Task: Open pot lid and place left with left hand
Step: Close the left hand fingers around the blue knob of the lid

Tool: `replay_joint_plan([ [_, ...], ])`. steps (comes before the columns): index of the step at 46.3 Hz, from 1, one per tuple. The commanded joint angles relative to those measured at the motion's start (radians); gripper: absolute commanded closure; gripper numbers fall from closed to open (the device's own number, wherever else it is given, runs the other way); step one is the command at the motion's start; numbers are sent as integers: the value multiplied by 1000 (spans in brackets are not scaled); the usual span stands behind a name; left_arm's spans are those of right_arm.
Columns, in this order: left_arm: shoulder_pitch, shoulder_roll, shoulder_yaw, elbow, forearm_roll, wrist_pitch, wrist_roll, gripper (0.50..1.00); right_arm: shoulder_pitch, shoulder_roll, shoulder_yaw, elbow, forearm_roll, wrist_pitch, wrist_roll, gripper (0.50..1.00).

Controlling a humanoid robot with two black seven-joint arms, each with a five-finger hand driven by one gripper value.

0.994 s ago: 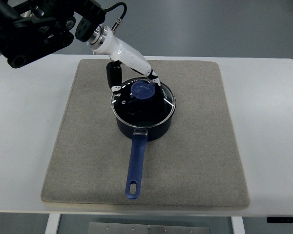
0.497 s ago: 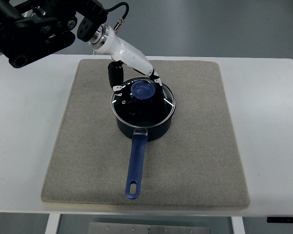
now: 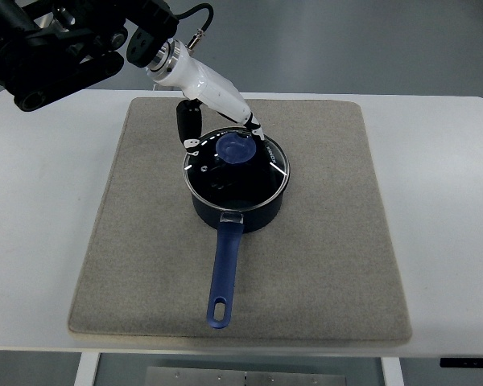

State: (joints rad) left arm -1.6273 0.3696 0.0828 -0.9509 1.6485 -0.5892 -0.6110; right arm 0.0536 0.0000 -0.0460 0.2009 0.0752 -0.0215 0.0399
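A dark blue pot (image 3: 249, 211) with a long blue handle (image 3: 223, 277) stands on a grey mat (image 3: 322, 241). Its glass lid (image 3: 262, 173) with a blue knob (image 3: 236, 147) sits on the pot. My left hand (image 3: 225, 138) reaches in from the upper left and hovers at the lid's far edge. The black thumb (image 3: 187, 125) is to the left of the knob and the white fingers (image 3: 253, 129) to its right. The fingers are spread on either side of the knob, not closed on it. The right arm is out of view.
The mat lies on a white table (image 3: 40, 225). Bare mat stretches left (image 3: 137, 225) and right of the pot. The black arm structure (image 3: 56, 44) fills the upper left corner.
The left hand has shifted only slightly around the far edge of the lid. The lid and pot have not moved.
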Motion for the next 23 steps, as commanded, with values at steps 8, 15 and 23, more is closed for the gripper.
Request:
replay_joint_plan([
  [8, 1, -1, 2, -2, -1, -8, 0, 553, 0, 0, 0, 0, 0, 0, 0, 585],
  [15, 4, -15, 2, 1, 1, -8, 0, 561, 0, 0, 0, 0, 0, 0, 0, 585],
  [23, 7, -29, 2, 3, 4, -6, 0, 606, 0, 0, 0, 0, 0, 0, 0, 585],
])
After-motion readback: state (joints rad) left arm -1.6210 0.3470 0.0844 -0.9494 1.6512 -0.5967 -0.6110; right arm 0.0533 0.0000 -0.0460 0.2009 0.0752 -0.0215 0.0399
